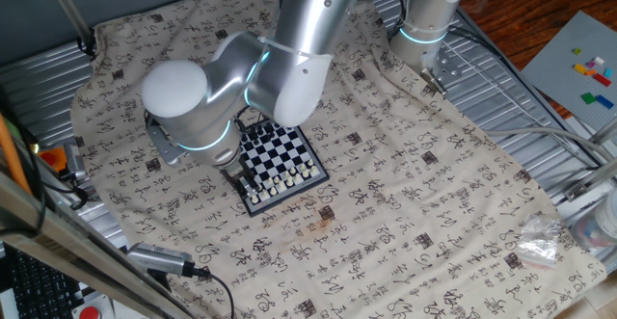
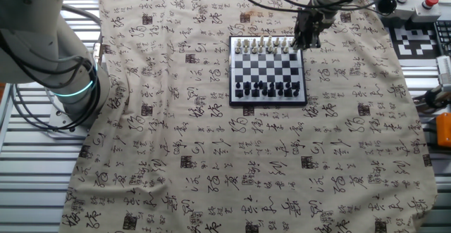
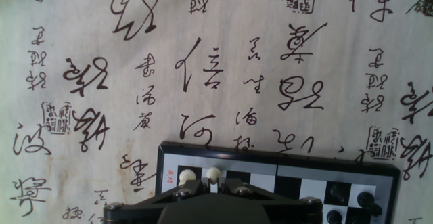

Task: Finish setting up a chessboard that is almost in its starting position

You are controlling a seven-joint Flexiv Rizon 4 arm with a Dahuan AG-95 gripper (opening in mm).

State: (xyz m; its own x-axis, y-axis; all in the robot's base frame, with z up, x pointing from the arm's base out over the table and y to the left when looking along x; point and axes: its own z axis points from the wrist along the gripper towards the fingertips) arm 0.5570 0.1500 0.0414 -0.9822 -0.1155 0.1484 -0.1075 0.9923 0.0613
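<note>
The chessboard (image 2: 268, 71) lies on the cloth with white pieces (image 2: 264, 46) along its far edge and dark pieces (image 2: 271, 89) along its near edge. It also shows in the one fixed view (image 1: 284, 160), and its corner shows in the hand view (image 3: 291, 173). My gripper (image 2: 304, 41) stands over the right end of the white row. In the hand view the gripper (image 3: 214, 187) has its fingers close together around a white piece (image 3: 214, 175). Another white piece (image 3: 186, 176) stands just left of it. In the one fixed view the fingers show below the arm.
A cloth with calligraphy print (image 2: 211, 155) covers the table. A second arm's base (image 2: 67, 78) stands at the left. A crumpled plastic bag (image 1: 540, 247) lies at the cloth's edge. Control boxes with red buttons (image 2: 430, 1) sit at the far right.
</note>
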